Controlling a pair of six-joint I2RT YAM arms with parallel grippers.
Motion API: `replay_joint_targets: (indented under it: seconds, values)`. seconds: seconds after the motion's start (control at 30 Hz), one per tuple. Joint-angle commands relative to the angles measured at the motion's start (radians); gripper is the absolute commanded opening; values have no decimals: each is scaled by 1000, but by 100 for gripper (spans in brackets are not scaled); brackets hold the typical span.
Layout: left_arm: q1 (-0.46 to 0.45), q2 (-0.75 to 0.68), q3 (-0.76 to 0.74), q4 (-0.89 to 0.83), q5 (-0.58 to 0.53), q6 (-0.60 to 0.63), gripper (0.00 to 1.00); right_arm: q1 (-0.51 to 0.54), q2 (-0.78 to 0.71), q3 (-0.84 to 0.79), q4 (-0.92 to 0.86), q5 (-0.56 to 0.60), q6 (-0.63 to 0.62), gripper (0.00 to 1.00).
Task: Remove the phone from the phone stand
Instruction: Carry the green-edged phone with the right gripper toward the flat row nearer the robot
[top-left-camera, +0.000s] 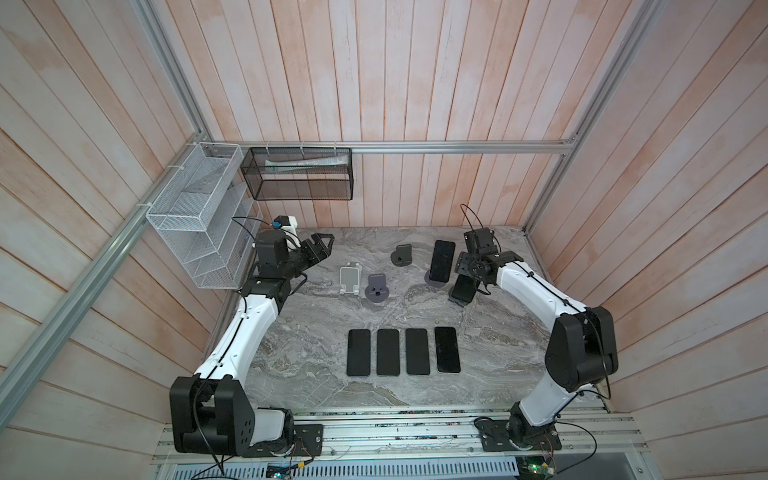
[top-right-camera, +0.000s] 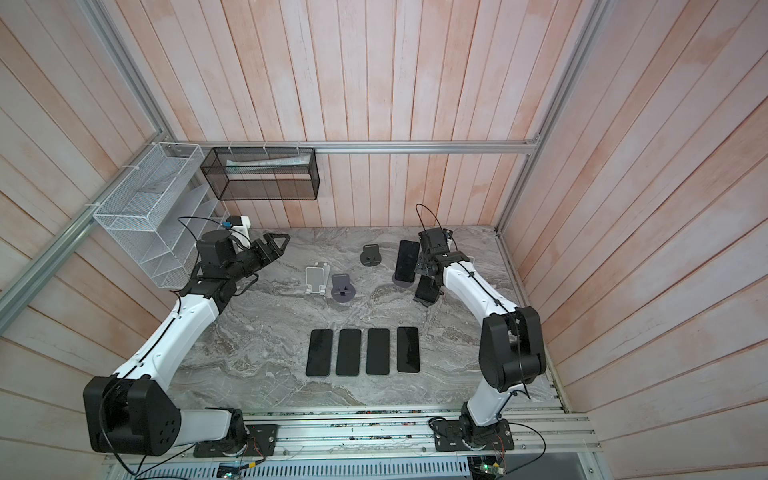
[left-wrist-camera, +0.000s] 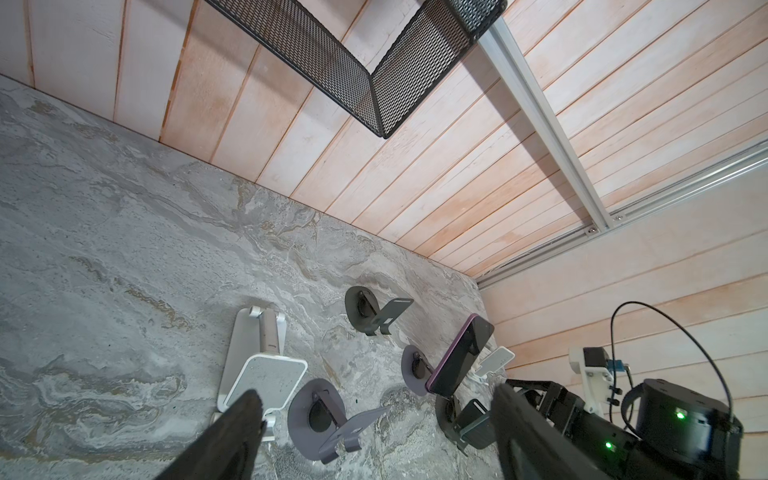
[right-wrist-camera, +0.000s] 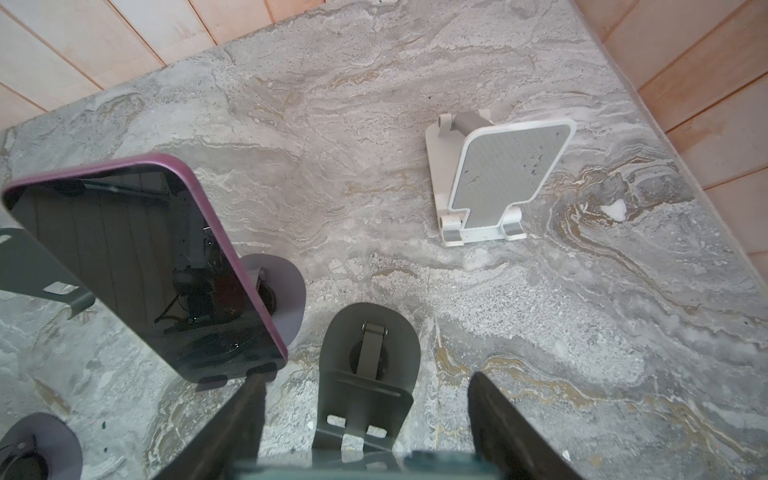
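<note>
Phone stand (right-wrist-camera: 286, 297) largely hidden behind the phone (right-wrist-camera: 137, 266), right fingers (right-wrist-camera: 511, 436) cut off at the right wrist view's edge, left fingers (left-wrist-camera: 232, 440) blurred and cropped in the left wrist view, black mesh basket (left-wrist-camera: 332, 62) cropped likewise, black stand (top-left-camera: 460, 293) partly under the right arm (top-left-camera: 536, 291) in both top views.

Marble table (top-left-camera: 311, 332), four flat phones (top-left-camera: 417, 351), stands (top-left-camera: 377, 289)

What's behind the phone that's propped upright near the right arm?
The phone stand: its round purplish base shows behind the phone, two small lips catching its lower edge. Its support plate is hidden by the phone.
</note>
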Motion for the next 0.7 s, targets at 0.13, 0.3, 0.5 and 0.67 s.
replay_joint_targets:
  seconds: [0.13,0.3,0.5,0.67]
  values:
    - [6,-3,-14,31,17,2,88,15,-67,19,4,8,-25,53]
    - [5,-2,-14,35,23,2,88,22,-98,7,-14,16,-36,53]
    - [3,7,-16,43,42,-5,88,26,-181,-47,-53,21,-70,54]
    - [-10,1,-26,76,73,-12,88,33,-276,-92,-70,8,-95,53]
